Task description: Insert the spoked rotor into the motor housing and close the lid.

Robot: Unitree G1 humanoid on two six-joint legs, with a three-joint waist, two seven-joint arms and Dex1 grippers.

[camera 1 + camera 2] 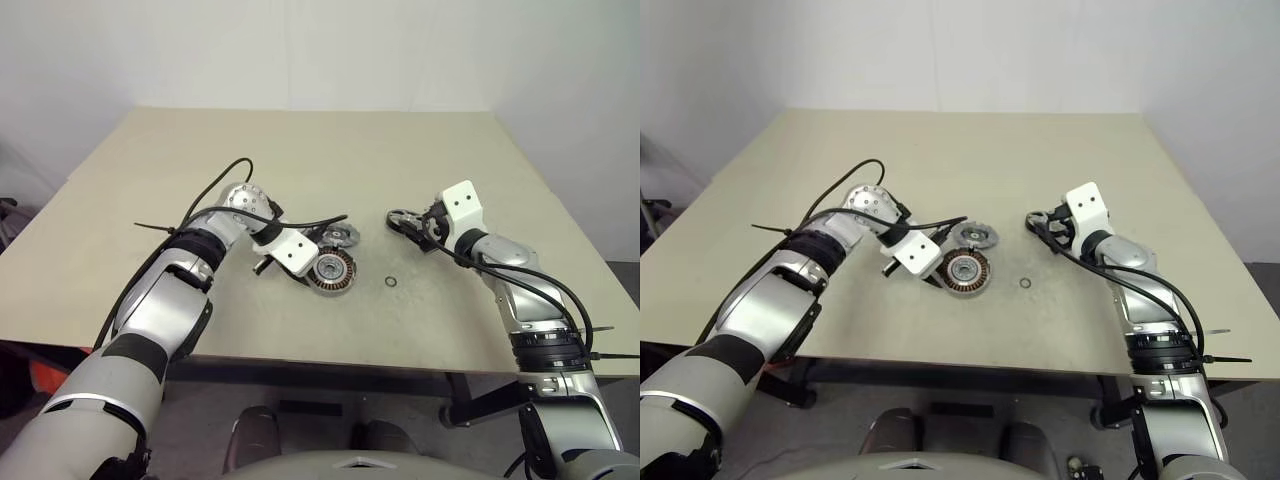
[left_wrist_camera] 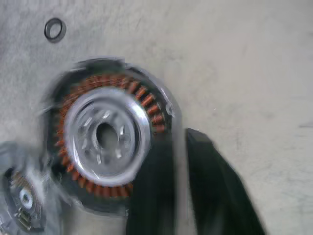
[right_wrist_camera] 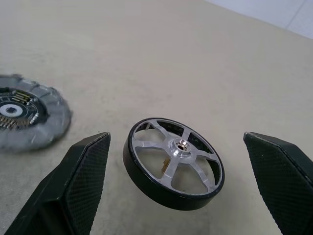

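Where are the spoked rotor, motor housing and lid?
spoked rotor point(image 3: 182, 145): right wrist view, pale hub.
motor housing point(image 2: 105, 137): left wrist view, silver hub.
lid point(image 1: 973, 236): right eye view, dark centre.

Through the right wrist view I see my right gripper point(image 3: 178, 186) spread wide, one finger on each side of the spoked rotor point(image 3: 173, 164), touching neither. The rotor lies flat on the table point(image 3: 161, 58). The lid point(image 3: 27, 117) rests well apart.

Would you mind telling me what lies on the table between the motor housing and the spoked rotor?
One tiny loose ring lies on the tabletop between the motor housing and the spoked rotor, nearer the housing; the head views show it.
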